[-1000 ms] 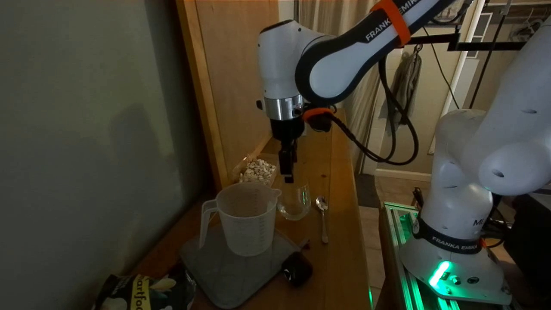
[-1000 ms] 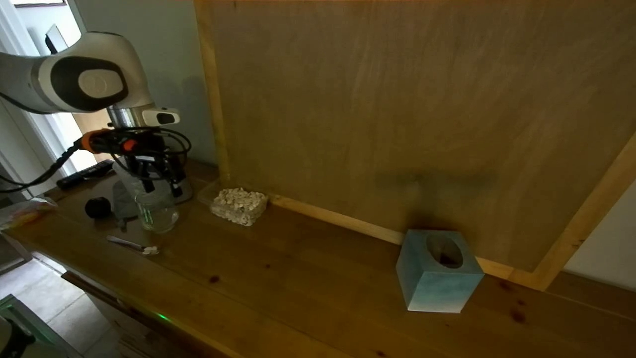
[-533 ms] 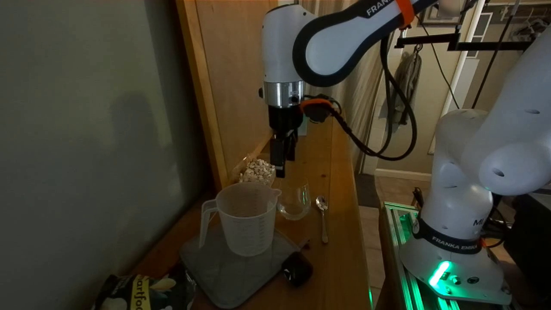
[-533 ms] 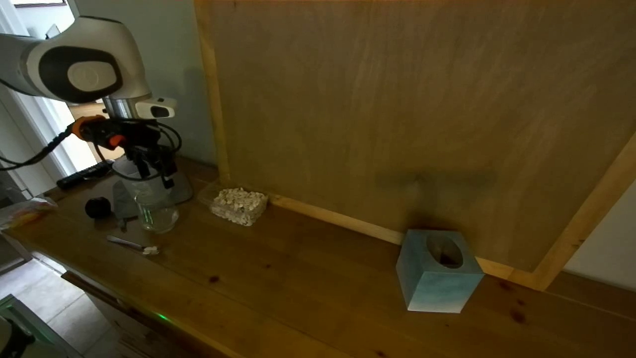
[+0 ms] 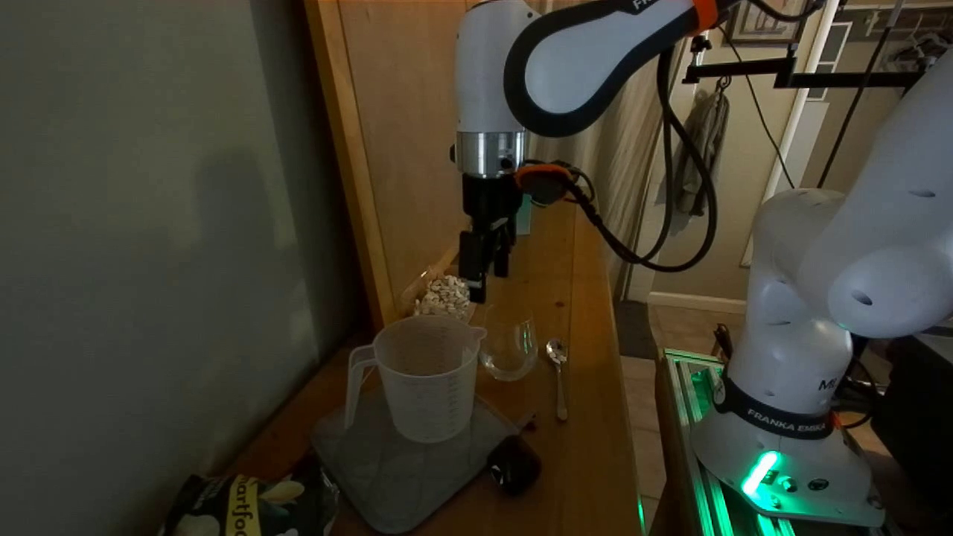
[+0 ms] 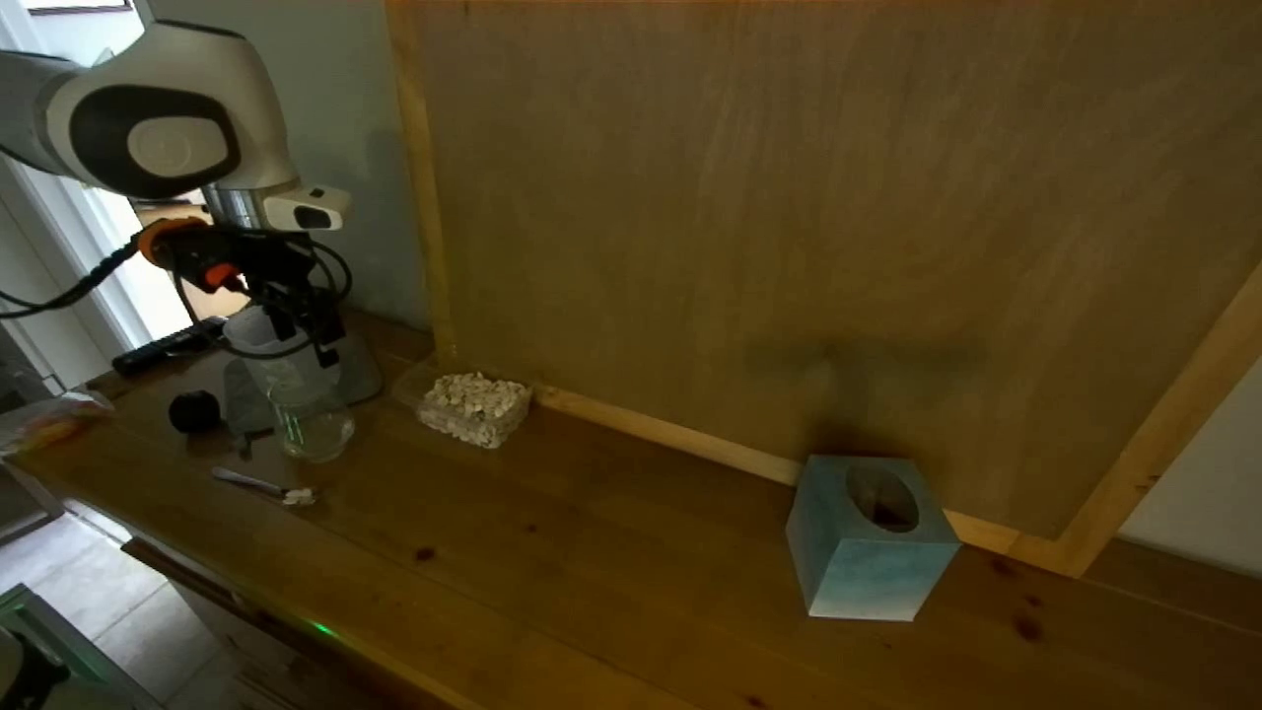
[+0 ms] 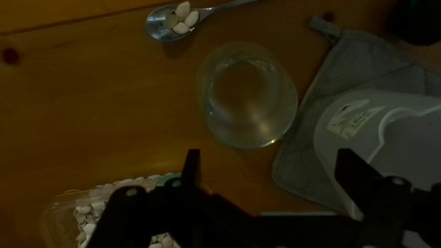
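Hand [image 7: 269,153] higher; glass [image 7: 247,100] unmoved

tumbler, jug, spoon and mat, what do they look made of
Tumbler: probably glass, clear and glossy, given the bright highlights; clear plastic is possible.
Jug: likely plastic, cloudy and satin, as it is translucent with scale marks.
Spoon: metal, polished, with a silvery shine.
Mat: seemingly quilted cloth, matte grey, with stitch lines and a corner loop.
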{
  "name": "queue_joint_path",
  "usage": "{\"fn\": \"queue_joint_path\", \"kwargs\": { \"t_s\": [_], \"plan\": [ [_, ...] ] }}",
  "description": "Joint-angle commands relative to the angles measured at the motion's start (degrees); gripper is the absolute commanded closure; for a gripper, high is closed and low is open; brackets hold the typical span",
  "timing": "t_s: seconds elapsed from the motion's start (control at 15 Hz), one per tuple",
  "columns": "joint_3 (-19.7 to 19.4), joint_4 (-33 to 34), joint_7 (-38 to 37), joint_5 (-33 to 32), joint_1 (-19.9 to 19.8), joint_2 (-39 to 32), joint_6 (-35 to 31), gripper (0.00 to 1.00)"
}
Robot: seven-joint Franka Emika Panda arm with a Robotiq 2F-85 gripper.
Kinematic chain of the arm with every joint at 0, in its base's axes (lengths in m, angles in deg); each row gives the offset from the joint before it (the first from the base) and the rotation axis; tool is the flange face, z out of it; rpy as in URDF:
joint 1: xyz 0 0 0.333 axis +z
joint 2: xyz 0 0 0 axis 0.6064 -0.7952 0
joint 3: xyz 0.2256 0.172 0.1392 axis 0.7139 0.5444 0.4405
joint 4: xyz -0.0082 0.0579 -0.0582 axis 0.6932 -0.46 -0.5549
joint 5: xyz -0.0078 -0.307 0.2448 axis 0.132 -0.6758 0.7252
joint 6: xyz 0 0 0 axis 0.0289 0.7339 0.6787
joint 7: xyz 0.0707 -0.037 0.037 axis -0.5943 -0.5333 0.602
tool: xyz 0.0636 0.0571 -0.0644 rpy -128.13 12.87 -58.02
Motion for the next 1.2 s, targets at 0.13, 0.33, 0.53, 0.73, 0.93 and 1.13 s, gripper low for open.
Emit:
{"fn": "queue_joint_path", "kwargs": {
  "t_s": [0.13, 0.33, 0.53, 0.73, 0.93, 1.13],
  "plan": [
    [1.0, -0.4, -7.9, 1.0, -1.6, -1.3, -2.3, 0.0],
    [1.8, -0.4, -13.8, 0.8, -2.5, -1.5, -4.2, 0.0],
    [2.6, -0.4, -17.5, 0.8, -2.7, -2.6, -5.7, 0.0],
    [3.1, -0.4, -20.8, 1.3, -2.6, -3.7, -5.5, 0.0],
    [3.2, -0.6, -23.3, 1.7, -2.6, -4.2, -5.5, 0.0],
    [3.0, -0.8, -25.3, 2.5, -2.5, -4.1, -5.5, 0.0]
  ]
}}
